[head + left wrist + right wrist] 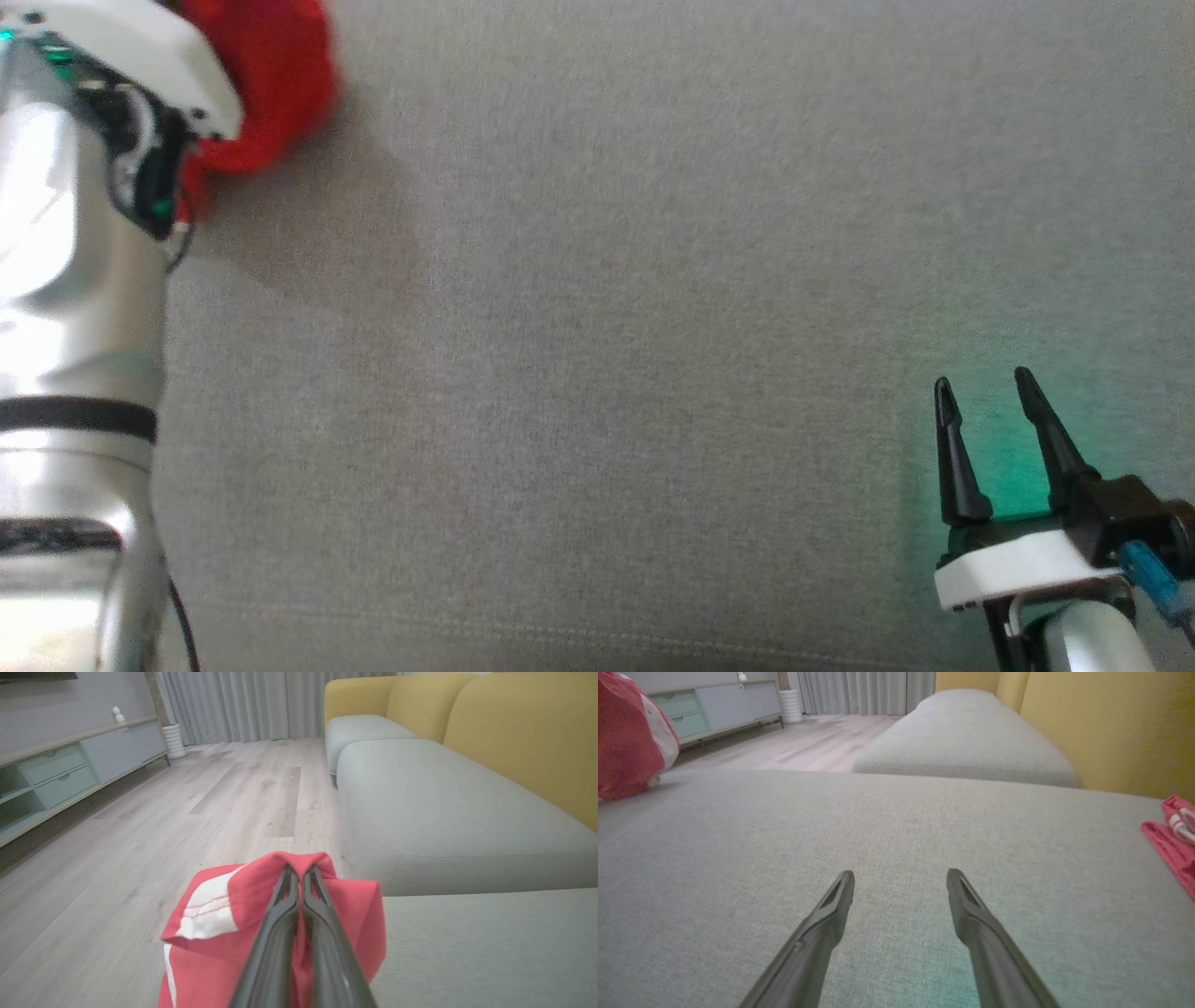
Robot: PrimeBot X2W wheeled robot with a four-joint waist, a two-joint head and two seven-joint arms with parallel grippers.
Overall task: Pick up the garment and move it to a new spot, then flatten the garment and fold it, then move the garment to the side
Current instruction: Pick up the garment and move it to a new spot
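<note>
Left gripper [300, 870] tight (right gripper [982, 381] wide)

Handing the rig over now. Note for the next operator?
Left hand: shut on a fold of the red garment, bunched, at the grey cushion's upper left in the head view.
Right hand: open, holding nothing, above bare cushion.
Done: garment gripped.
Left: carry to a new spot, flatten, fold, move aside.
Another red piece lies on the cushion, far right in the right wrist view.

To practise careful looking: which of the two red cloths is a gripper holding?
The red garment with white stripes, pinched in the shut left gripper. The other red cloth lies loose on the grey cushion by the yellow backrest.
</note>
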